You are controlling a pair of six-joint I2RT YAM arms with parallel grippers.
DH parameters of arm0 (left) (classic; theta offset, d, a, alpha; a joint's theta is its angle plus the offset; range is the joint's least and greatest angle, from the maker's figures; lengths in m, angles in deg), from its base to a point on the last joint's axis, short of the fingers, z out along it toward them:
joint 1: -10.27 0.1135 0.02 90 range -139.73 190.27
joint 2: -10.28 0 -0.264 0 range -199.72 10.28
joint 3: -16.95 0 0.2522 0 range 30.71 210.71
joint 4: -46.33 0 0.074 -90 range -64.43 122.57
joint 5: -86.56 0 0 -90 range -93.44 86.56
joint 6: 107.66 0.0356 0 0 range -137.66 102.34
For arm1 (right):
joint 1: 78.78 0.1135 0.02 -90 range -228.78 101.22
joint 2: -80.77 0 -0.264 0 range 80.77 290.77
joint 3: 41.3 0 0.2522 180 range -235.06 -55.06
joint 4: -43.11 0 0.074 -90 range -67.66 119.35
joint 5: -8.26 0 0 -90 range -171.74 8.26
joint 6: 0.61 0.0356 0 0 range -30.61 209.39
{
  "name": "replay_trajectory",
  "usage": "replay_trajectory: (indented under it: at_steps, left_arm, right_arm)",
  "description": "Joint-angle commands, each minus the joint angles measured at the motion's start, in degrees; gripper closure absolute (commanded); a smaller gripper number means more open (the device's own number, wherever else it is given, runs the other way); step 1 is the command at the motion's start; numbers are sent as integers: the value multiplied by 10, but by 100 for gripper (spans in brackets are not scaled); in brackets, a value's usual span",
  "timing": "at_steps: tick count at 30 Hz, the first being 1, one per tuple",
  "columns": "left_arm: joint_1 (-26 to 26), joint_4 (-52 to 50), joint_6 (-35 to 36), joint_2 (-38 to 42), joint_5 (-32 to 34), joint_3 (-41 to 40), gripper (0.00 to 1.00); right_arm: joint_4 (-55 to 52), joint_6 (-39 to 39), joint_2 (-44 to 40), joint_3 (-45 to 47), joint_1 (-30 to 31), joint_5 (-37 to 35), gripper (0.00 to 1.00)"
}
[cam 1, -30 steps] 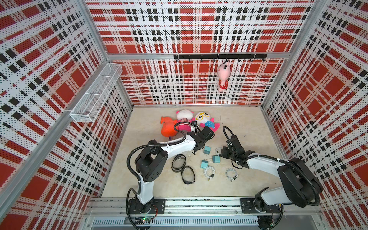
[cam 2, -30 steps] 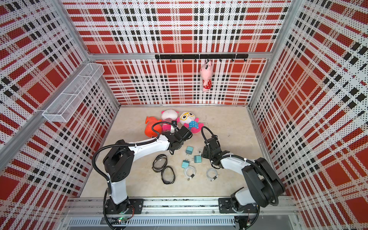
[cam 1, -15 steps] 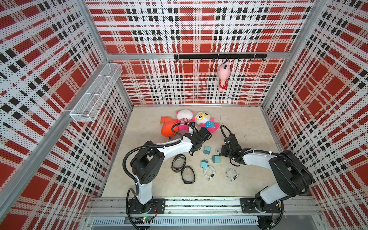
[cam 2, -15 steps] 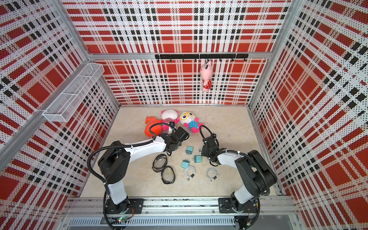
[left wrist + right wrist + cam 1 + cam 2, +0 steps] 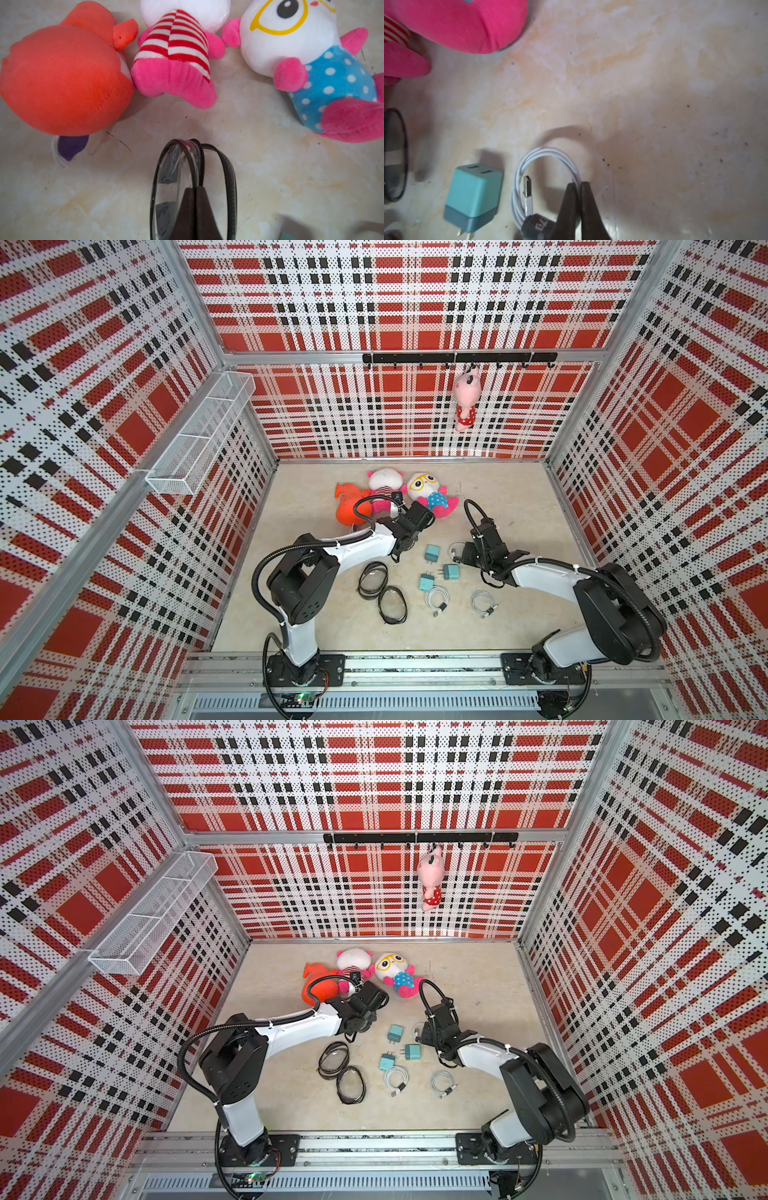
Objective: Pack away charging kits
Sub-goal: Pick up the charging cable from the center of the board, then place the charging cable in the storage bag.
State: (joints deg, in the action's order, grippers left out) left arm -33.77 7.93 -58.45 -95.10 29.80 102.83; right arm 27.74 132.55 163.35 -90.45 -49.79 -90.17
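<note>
My right gripper point(image 5: 578, 184) is shut on a coiled white cable point(image 5: 548, 153) with a dark tie, to the right of the teal plug adapters. In both top views it shows as the cable point(image 5: 455, 549) under the right gripper point(image 5: 462, 558). Three teal adapters point(image 5: 432, 552) point(image 5: 451, 571) point(image 5: 426, 582) lie on the floor between the arms, one close beside the held cable point(image 5: 474, 193). Two more coiled cables point(image 5: 437, 598) point(image 5: 483, 602) lie nearer the front. My left gripper point(image 5: 195, 188) is shut on the rim of a clear, black-edged oval case point(image 5: 154, 176), held on edge in front of the plush toys.
Two black oval cases point(image 5: 372, 578) point(image 5: 392, 605) lie left of the adapters. Three plush toys point(image 5: 351, 508) point(image 5: 384, 487) point(image 5: 432, 493) sit behind the left gripper. A pink plush point(image 5: 466, 400) hangs from the hook rail point(image 5: 457, 358). A wire basket point(image 5: 201, 435) hangs on the left wall.
My right gripper's jaws have closed onto the white cable beside the adapters. The left arm keeps its hold on the case and has barely shifted.
</note>
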Motion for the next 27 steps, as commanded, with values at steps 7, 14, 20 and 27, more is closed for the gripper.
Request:
replay_trajectory:
  at_steps: [7, 14, 20, 27]
  left_arm:
    - [-2, 36, 12, 39, -14, -19, 100]
    - [-18, 45, 10, 62, -13, -28, 100]
    - [-28, 67, 8, 91, -19, -50, 100]
    - [-29, 141, 24, 146, -91, -102, 100]
  right_arm:
    - [0, 20, -67, -53, 67, -9, 100]
    - [65, 46, -18, -99, 115, 24, 100]
    - [122, 73, 41, -117, 119, 56, 100]
    - [143, 79, 99, -137, 120, 61, 100]
